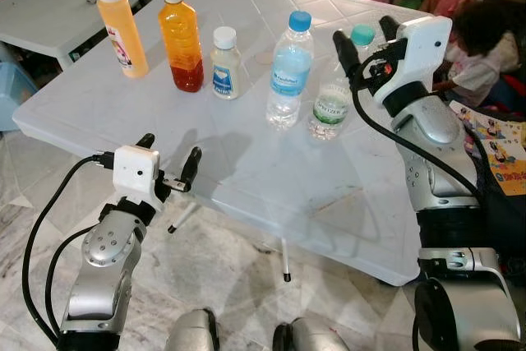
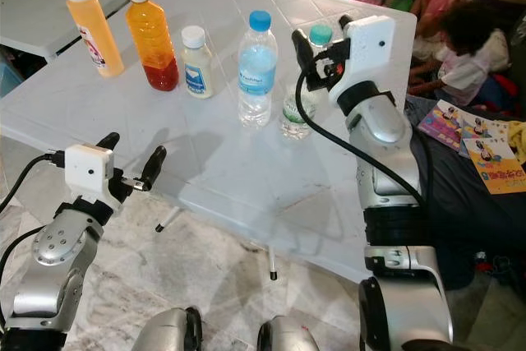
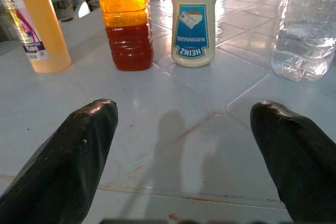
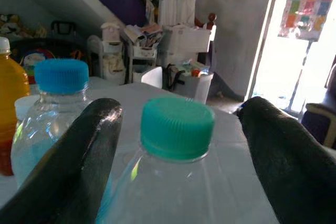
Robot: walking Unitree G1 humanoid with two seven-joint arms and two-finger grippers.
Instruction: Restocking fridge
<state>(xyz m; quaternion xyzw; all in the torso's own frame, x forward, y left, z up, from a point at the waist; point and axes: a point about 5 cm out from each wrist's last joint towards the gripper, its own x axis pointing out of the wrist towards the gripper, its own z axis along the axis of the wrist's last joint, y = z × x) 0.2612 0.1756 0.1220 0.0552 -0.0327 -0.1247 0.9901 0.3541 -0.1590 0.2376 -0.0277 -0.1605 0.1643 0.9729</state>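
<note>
Five bottles stand on the white table (image 1: 246, 178): a yellow squeeze bottle (image 1: 122, 29), an orange juice bottle (image 1: 181, 39), a Heinz mayonnaise bottle (image 1: 224, 65), a blue-capped water bottle (image 1: 289, 71) and a shorter teal-capped water bottle (image 1: 331, 108). My right gripper (image 1: 366, 39) is open at the height of the teal cap (image 4: 177, 126), one finger on each side and neither touching it. Low at the table's near edge, my left gripper (image 1: 169, 152) is open and holds nothing. It faces the juice bottle (image 3: 126, 22) and mayonnaise bottle (image 3: 193, 19).
A second grey table (image 1: 57, 6) stands at the back left, with a blue bin (image 1: 12, 92) below it. People (image 1: 481, 47) sit at the back right beside colourful magazines (image 1: 497, 150). Thin table legs (image 1: 284, 260) show under the near edge, above marble floor.
</note>
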